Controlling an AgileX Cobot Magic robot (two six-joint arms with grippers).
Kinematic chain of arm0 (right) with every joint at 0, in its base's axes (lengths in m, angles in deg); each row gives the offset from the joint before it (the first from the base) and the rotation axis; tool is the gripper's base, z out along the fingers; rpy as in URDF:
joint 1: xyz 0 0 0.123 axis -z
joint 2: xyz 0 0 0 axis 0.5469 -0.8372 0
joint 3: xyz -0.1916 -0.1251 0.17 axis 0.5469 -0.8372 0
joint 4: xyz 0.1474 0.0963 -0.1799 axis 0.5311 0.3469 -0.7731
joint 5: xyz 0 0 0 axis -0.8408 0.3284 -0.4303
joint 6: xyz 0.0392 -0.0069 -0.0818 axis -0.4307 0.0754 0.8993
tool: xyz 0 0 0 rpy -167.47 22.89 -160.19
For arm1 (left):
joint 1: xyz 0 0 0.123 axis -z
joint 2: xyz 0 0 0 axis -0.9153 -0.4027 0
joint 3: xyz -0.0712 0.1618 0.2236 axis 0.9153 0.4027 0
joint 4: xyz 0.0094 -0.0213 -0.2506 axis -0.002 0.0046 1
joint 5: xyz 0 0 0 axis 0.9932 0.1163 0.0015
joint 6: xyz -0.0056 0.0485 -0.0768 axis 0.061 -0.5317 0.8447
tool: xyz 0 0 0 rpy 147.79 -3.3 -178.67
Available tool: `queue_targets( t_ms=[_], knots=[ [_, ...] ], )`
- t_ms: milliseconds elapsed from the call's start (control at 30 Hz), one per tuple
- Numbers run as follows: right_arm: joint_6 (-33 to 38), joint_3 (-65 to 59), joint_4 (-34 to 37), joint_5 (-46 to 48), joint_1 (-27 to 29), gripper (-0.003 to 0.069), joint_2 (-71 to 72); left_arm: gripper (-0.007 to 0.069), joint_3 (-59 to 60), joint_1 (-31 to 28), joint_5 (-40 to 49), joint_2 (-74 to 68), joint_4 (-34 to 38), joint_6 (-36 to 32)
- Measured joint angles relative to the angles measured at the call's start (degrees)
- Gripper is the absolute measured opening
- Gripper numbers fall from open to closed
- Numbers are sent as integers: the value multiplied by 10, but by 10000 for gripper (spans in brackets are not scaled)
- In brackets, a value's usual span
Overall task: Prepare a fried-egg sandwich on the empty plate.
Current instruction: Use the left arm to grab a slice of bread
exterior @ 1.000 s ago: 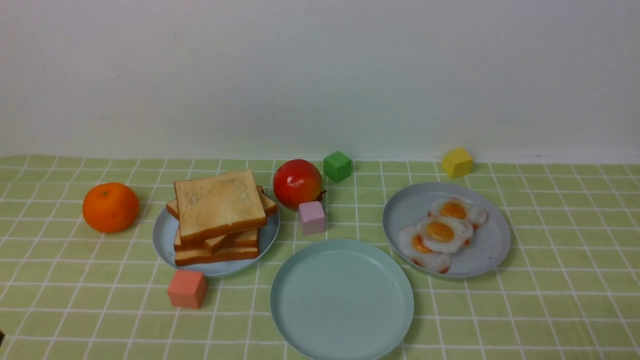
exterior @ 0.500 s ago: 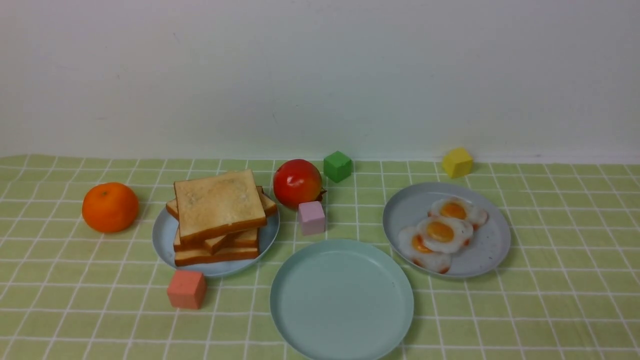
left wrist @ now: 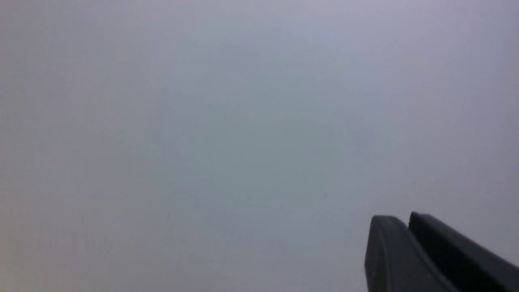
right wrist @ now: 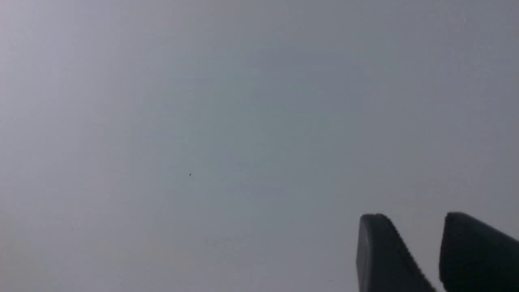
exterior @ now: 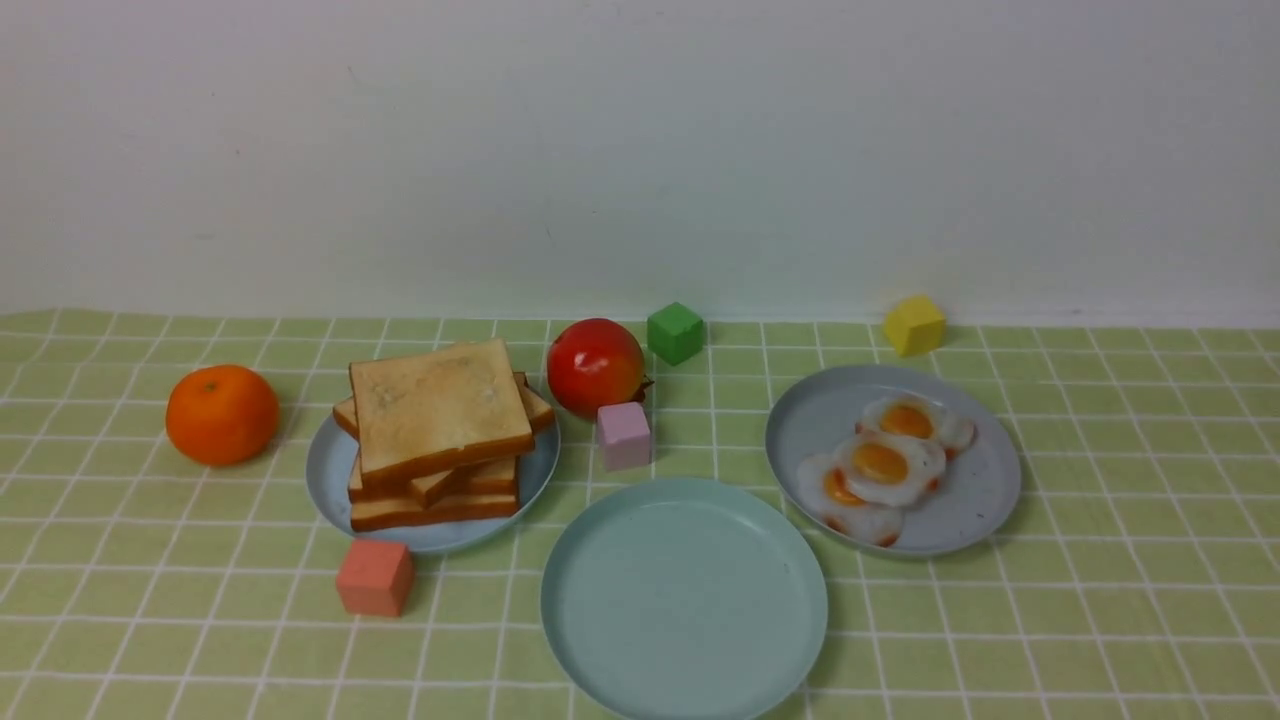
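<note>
Toast slices (exterior: 438, 420) lie stacked on a grey-blue plate (exterior: 325, 470), well apart from both grippers, neither of which reaches into the front view. Left to right across the checked cloth (exterior: 1100, 600) lie an orange (exterior: 221, 414), the toast, a coral block (exterior: 373, 577), a red fruit (exterior: 595, 366), a pink block (exterior: 623, 435), a green block (exterior: 675, 332), the bare mint plate (exterior: 684, 600), three overlapping fried eggs (exterior: 885, 460) on a second grey-blue plate (exterior: 980, 490), and a yellow block (exterior: 914, 324). Nothing lies on the mint plate, so the sandwich appears not yet begun.

A bottom slice is the likely first step. Done well, the gripper on the toast's side opens wider than one slice is thick and pinches only the skewed top slice at its crust. It then lifts straight up so the pile beneath does not slide, and lays the slice flat at the mint plate's middle, leaving room for an egg.

The left gripper (left wrist: 407, 219), seen from its wrist, has its fingers pressed together with nothing between them and faces a blank grey surface. The right gripper (right wrist: 417, 221) shows a narrow gap between its fingers, is likewise empty-handed, and faces the same featureless grey. Both arms seem pulled back and aimed away from the table, though how they are folded cannot be told.
</note>
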Motion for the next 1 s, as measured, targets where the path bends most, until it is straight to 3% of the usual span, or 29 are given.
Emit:
queue_targets(
  t_ms=[100, 200, 333, 533, 600, 633, 667, 700, 733, 867, 900, 1000],
  knots=[
    [-6, 96, -1, 116, 0, 241, -83, 75, -49, 0, 128, -111, 5, 22],
    [-6, 119, -10, 166, 0, 241, -136, 77, -52, 0, 169, -201, 2, 24],
    [-6, 111, 2, 204, 0, 241, -187, 78, -52, 0, 180, -312, -2, 24],
    [10, 102, 106, 291, 0, 241, -256, 82, -60, 0, 203, -452, 57, -3],
    [91, 102, 183, 337, 0, 241, -293, 83, -78, 0, 217, -518, 105, -71],
    [98, 102, 196, 343, 0, 241, -295, 83, -81, 0, 218, -522, 109, -82],
    [168, 102, 250, 358, 0, 241, -314, 85, -99, 0, 223, -556, 141, -128],
    [177, 102, 257, 362, 0, 241, -316, 85, -102, 0, 225, -560, 145, -133],
    [262, 102, 325, 374, 0, 241, -333, 86, -128, -1, 230, -595, 180, -177],
    [389, 102, 432, 392, 0, 251, -349, 99, -172, -15, 244, -648, 229, -220],
    [458, 102, 486, 404, 0, 269, -355, 125, -193, -29, 249, -678, 247, -234],
    [523, 102, 532, 414, -9, 317, -357, 195, -223, -43, 250, -715, 251, -251]
  ],
)
